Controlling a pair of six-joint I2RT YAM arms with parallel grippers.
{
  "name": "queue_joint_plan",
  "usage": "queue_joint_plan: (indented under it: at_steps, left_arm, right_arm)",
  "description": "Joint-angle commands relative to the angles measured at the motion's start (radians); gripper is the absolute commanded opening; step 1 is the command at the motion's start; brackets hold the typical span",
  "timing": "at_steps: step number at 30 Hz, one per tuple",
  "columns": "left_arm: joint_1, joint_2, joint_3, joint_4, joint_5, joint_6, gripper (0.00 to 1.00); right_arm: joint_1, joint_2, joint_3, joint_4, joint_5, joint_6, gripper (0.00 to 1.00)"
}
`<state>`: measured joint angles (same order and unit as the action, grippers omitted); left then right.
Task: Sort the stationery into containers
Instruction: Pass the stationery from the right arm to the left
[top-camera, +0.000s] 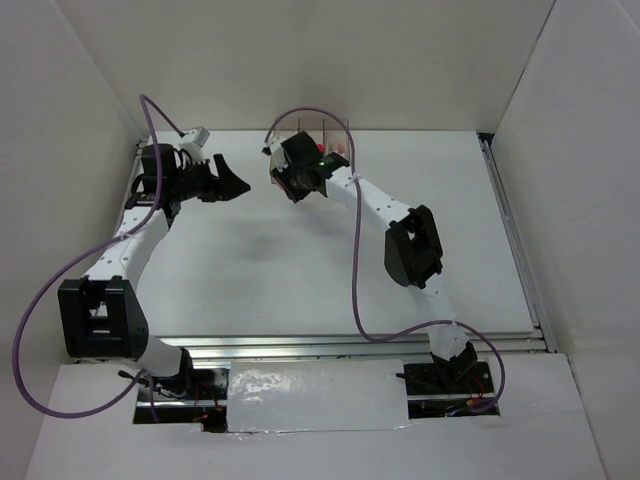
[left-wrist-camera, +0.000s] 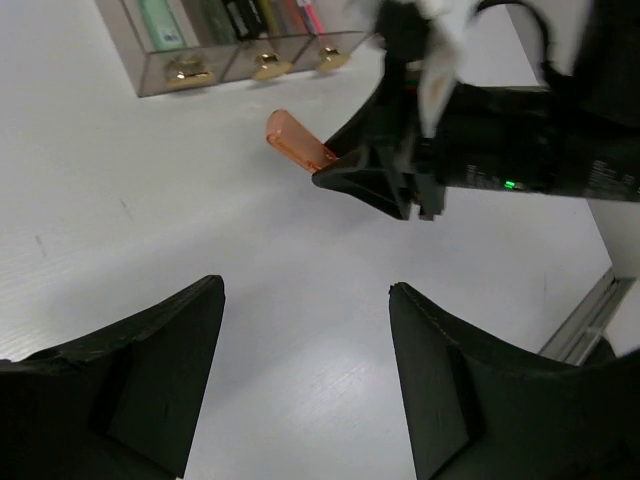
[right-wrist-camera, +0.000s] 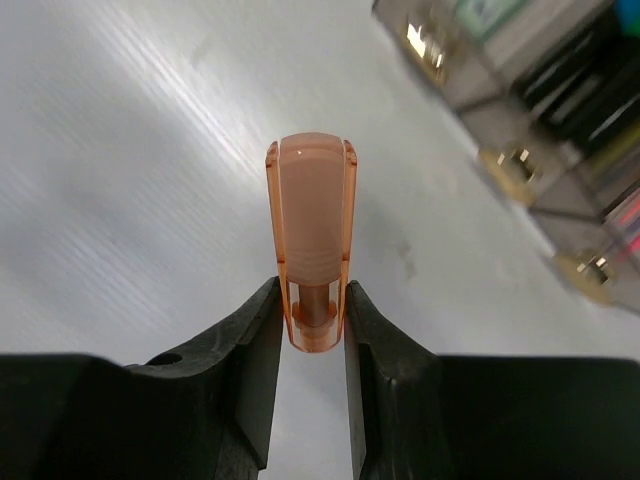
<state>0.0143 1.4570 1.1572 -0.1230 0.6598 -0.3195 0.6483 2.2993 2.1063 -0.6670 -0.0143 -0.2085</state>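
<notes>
The right gripper (right-wrist-camera: 310, 315) is clamped on an orange pen (right-wrist-camera: 310, 215). It pinches only the bottom end, so most of the pen sticks out past the fingers. The pen is up in the air over the table (top-camera: 300, 270), near the bins (left-wrist-camera: 225, 62) but not over them yet. The bins sit at the far edge and have other pens (left-wrist-camera: 160, 20) in them.

The left gripper (left-wrist-camera: 305, 290) has its fingers wide apart and holds nothing. It hangs over the table, close to the right gripper.

What could go wrong? The hold is small and the pen looks smooth, so I think a quick move could make it tip or slip out. The long end could hit a bin wall and push the bins or knock the pen loose. The bins are small and joined side by side, so a drop that is a bit off could land in the wrong one. The two arms are close and could bump.
</notes>
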Motion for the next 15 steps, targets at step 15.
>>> queue_joint_plan:
  at_steps: [15]
  left_arm:
    - [0.104,0.292,0.203,0.14,0.208,-0.225,0.54]
  right_arm:
    - [0.112,-0.23,-0.204,0.317,-0.041,-0.109,0.0]
